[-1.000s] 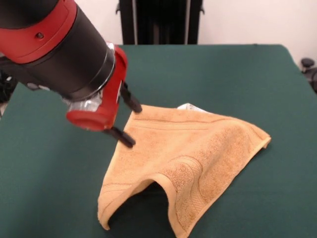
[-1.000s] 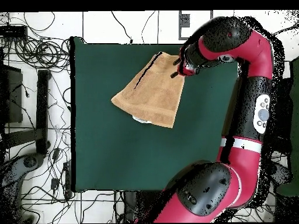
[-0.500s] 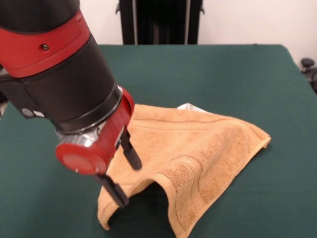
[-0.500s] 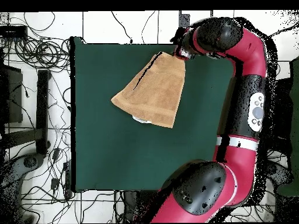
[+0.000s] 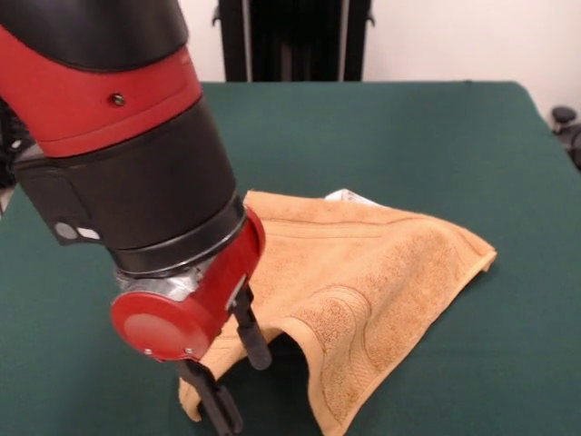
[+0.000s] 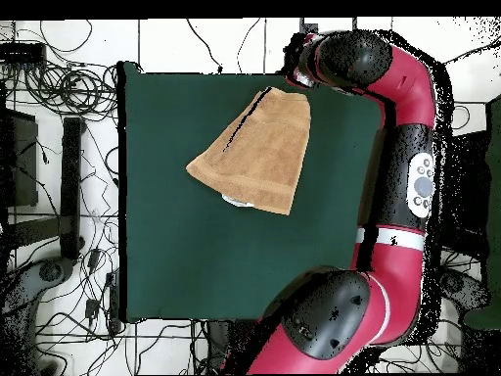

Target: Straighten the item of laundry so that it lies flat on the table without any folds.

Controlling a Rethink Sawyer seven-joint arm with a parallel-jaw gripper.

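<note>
The golden-tan towel [image 5: 372, 263] lies on the green table [image 5: 436, 127], folded into a rough triangle. Its near hem arches up over a dark gap. A white tag [image 5: 345, 195] peeks out at its far edge. My gripper [image 5: 234, 372] is open and low at the towel's near-left corner. One black finger [image 5: 253, 334] stands in front of the arched hem and the other is beside the corner tip; whether they touch the cloth I cannot tell. In the overhead view the towel [image 6: 256, 152] lies near the table's top edge, and the wrist [image 6: 323, 64] covers the gripper at the towel's top right corner.
A black stand [image 5: 290, 41] stands behind the table's far side. In the overhead view the arm [image 6: 416, 186] runs along the table's [image 6: 196, 264] right side. Cables [image 6: 59, 88] lie on the floor around the table.
The gripper has moved along the towel's left edge, from its far-left corner to its near-left corner, and dropped lower. It stays open. The towel has not moved.
</note>
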